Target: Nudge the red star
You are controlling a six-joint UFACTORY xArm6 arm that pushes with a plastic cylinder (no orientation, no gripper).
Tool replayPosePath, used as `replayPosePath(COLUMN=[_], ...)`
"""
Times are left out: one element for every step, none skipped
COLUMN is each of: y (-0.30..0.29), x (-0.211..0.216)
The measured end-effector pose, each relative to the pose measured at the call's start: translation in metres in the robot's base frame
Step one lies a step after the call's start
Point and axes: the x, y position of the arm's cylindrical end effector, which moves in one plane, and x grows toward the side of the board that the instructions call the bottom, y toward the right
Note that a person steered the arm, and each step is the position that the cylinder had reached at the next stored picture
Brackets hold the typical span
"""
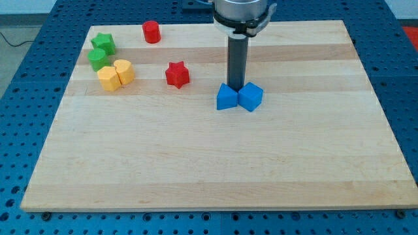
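**Kid:** Where is your tip right now?

**Me:** My tip is down at the board, right behind two blue blocks. It sits at the spot where they meet. I can't tell if it touches them.

**Kid:** Can your tip grab things?

**Me:** No. It is just a straight dark rod. It has nothing that opens or closes, and it holds nothing.

**Kid:** What are the blue blocks like?

**Me:** The blue block on the view's left looks a bit like a triangle. The blue cube is on the view's right. They touch each other.

**Kid:** Where is the red star?

**Me:** The red star is toward the view's left of my tip, a little higher up. It stands alone, apart from the blue blocks.

**Kid:** What else is there?

**Me:** A red cylinder is near the view's top. Far to the view's left, two yellow blocks sit side by side, touching. Just above them are a green star and a second green block.
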Motion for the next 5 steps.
replayPosePath(y=[-0.004,-0.028,-0.078,-0.096,-0.080], x=[-0.015,-0.024,-0.021,-0.012,-0.011])
